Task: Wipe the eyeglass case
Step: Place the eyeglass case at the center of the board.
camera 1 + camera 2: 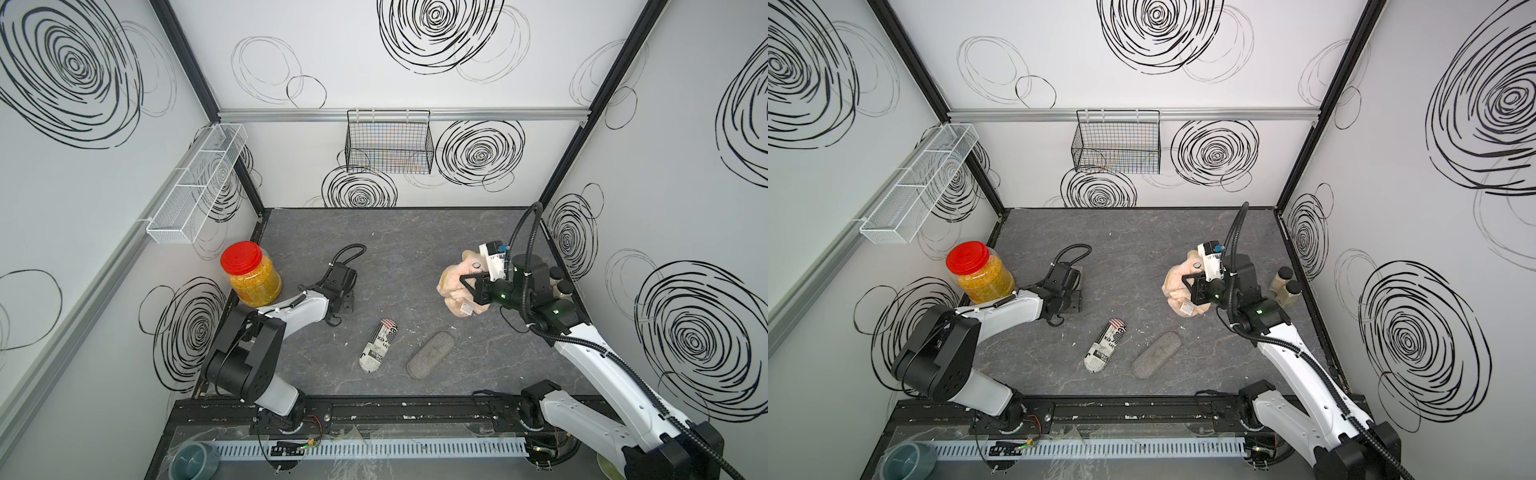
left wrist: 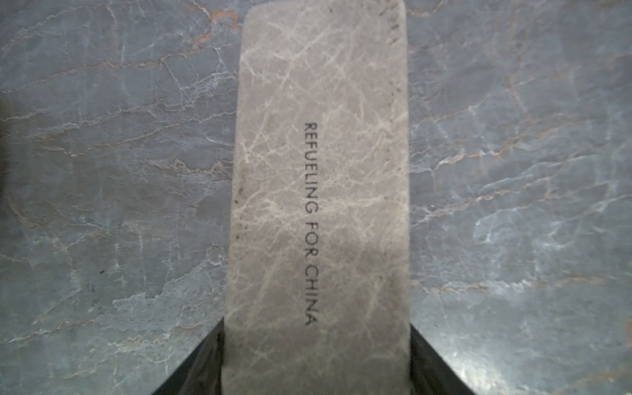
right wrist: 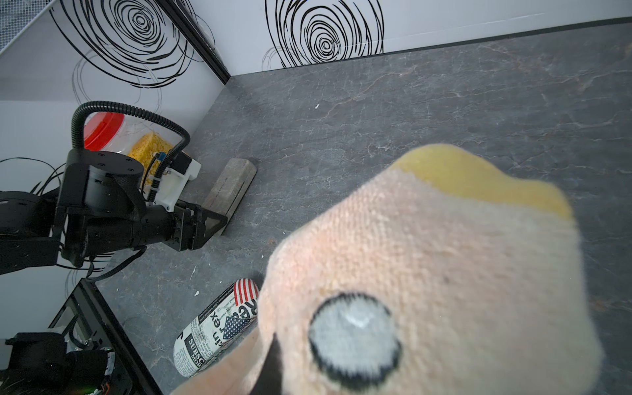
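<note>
The dark stone-patterned table (image 1: 415,249) carries everything, and the work is set up within both arms' reach. A clear jar with a red lid (image 1: 251,278) stands against the left wall, seemingly parked out of the way. The peach cloth (image 1: 451,286), a bunched towel with a stitched eye and a yellow patch, sits over the table's right side. It is pinched in the closed right gripper (image 1: 465,286), so a loose wad projects beyond the jaws as a wiping pad. The marble-print eyeglass case (image 3: 231,186), lettered along its length, lies flat on the table near the left wall. The left gripper (image 3: 212,222) clamps one end across its width, probably to pin it against sliding once the cloth rubs it. Cloth and case are well apart, so wiping looks not yet begun. A newspaper-print case (image 1: 379,345) and a grey felt case (image 1: 430,354) lie free near the front edge. Two small dark-capped bottles (image 1: 561,284) stand by the right wall.
</note>
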Available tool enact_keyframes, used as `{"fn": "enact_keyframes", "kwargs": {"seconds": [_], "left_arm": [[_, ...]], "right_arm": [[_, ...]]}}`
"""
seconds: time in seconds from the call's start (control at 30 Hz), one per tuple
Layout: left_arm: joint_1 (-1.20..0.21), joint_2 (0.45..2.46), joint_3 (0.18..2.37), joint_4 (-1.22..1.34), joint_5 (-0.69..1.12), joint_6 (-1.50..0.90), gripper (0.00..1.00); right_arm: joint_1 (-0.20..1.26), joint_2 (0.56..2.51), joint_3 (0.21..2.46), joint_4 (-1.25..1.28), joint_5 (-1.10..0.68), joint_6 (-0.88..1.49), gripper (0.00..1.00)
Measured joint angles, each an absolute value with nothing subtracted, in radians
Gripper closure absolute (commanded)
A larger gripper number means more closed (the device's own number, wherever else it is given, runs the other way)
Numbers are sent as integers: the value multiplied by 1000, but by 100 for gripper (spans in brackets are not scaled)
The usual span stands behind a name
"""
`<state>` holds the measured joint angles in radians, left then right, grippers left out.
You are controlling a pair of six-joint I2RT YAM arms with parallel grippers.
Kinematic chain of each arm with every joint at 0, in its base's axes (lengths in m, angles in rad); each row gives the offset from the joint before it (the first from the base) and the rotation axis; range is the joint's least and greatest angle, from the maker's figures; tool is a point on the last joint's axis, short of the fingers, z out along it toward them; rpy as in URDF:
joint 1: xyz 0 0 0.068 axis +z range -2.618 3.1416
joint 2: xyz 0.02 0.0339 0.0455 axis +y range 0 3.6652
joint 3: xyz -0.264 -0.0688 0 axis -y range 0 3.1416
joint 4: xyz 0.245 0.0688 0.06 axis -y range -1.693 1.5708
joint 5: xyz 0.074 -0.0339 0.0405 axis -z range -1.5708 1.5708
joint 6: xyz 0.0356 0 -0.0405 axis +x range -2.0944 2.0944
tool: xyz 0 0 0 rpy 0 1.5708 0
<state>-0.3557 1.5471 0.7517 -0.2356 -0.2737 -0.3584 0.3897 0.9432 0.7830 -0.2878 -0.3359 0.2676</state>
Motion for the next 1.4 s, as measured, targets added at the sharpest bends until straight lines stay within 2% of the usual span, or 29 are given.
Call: {"fn": "enact_keyframes", "kwargs": {"seconds": [0.47, 0.87, 1.17, 1.4], "left_arm": [[-326, 1594, 784, -208, -258, -340, 30], [-309, 1708, 900, -185, -235, -326, 28], [-311, 1707, 905, -165, -229, -325, 10], [-334, 1613, 931, -209, -234, -311, 1]], "right_arm": [[390, 943, 783, -288, -337, 268, 99], [390, 946, 783, -288, -339, 268, 99], [390, 947, 783, -288, -339, 268, 99], [390, 964, 783, -288, -344, 270, 99]]}}
